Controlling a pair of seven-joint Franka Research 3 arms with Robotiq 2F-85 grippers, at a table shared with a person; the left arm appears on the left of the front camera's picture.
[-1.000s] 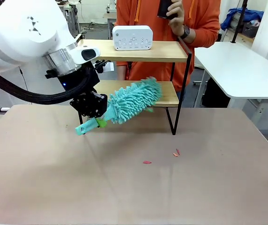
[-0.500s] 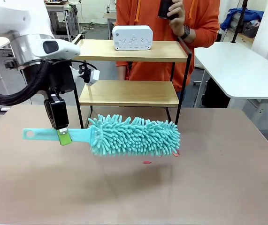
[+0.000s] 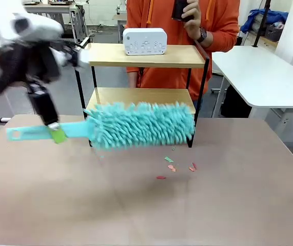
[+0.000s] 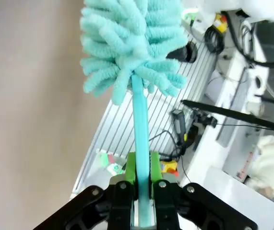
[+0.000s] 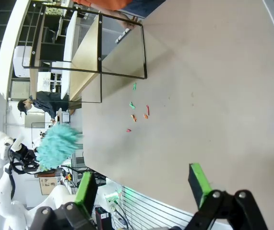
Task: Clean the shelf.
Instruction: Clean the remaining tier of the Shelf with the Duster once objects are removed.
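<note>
Here, left gripper (image 3: 57,135): blurred in the front view, at the table's left side; in the left wrist view (image 4: 140,168) its green pads are pressed flat against both sides of the duster handle.
Left grip: jaws closed on the handle, which runs up between the fingers.
Duster (image 3: 140,125): teal, with a fluffy head and a flat handle, held level and off the table; the head is blurred.
Duster place: in the front view the head spans the gap between the shelf's front legs, in front of the lower board. In the right wrist view it (image 5: 56,146) seems to be clear of the frame, but I cannot tell for sure.
Shelf (image 3: 145,56): upright at the far side of the brown table (image 3: 136,210), just in front of the person (image 3: 223,25).
Top board: a white box (image 3: 144,41) with buttons sits near the middle.
Scraps (image 3: 170,165): small red, orange and green bits lie on the table, near the shelf's right front leg.
Right gripper (image 5: 142,186): jaws spread wide with nothing between the pads, above the table and well apart from the shelf (image 5: 86,62).
Person: in an orange top behind the shelf, with one hand raised to the chest holding something dark.
</note>
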